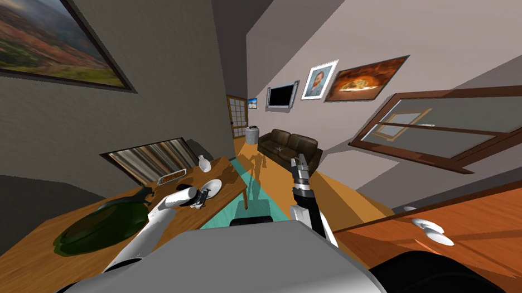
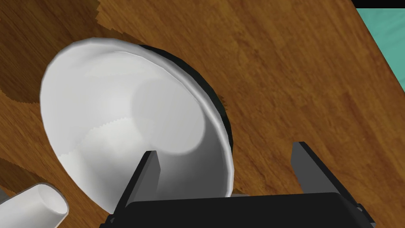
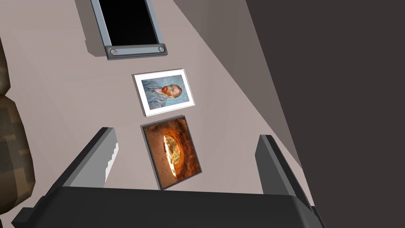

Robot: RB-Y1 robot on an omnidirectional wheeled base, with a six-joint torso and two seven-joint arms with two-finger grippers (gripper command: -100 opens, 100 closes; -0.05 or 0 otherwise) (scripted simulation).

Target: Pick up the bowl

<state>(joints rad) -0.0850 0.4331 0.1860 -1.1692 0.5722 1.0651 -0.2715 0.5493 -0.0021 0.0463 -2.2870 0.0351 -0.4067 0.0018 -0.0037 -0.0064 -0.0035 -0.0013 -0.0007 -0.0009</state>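
**Hidden parts.** The near side of the white bowl (image 2: 130, 118) is cut off behind the dark body of the left gripper (image 2: 226, 148). A dark shadow hugs the bowl's rim on the side toward the outer finger, and whether the finger inside the bowl touches its wall cannot be told.

**Edges and room.** The bowl stands on the wooden table (image 2: 296, 79), near the table edge that borders the teal floor covering (image 2: 387, 35). Bare wood lies between the rim and that edge. The left jaws are spread and straddle the rim, with one finger inside the bowl and the other over bare wood. In the head view, the right gripper (image 1: 298, 165) is held forward above the floor, well apart from the table, with its jaws spread.

**Containers.** The bowl's inside shows plain white with a flat round base. Farther along the table stand a white vase (image 1: 204, 162) and a broad dark green dish (image 1: 105, 226).
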